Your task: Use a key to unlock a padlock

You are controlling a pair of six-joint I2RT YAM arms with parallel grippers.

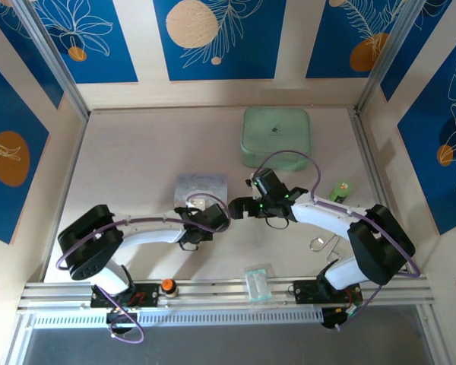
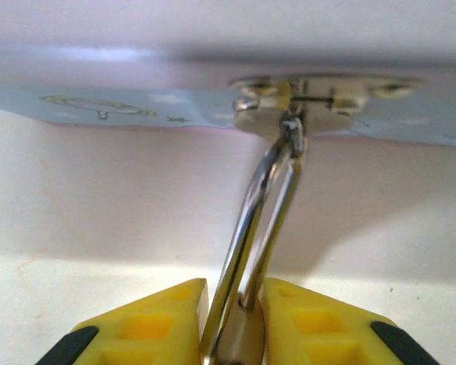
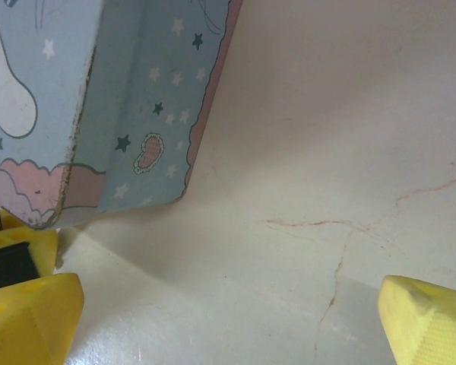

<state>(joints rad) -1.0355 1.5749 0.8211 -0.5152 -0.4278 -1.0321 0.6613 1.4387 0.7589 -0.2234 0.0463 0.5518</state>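
The padlock [image 2: 247,334] hangs by its thin silver shackle [image 2: 270,205] from the metal clasp [image 2: 304,103] on the front of the pastel blue cartoon box [image 1: 201,186]. My left gripper [image 2: 235,331] is shut on the padlock, with a yellow finger [image 2: 148,327] pressed against each side of it. In the top view, the left gripper [image 1: 204,220] sits at the box's near edge. My right gripper [image 3: 228,327] stands wide open over bare table beside the box's corner [image 3: 137,99], holding nothing. Seen from above, the right gripper [image 1: 239,207] is just right of the box. I cannot make out the key.
A pale green case [image 1: 277,135] lies at the back of the table. A small green object [image 1: 340,190] sits at the right, and a bent silver wire loop [image 1: 323,243] lies near the right arm's base. A clear packet [image 1: 258,283] rests on the front rail.
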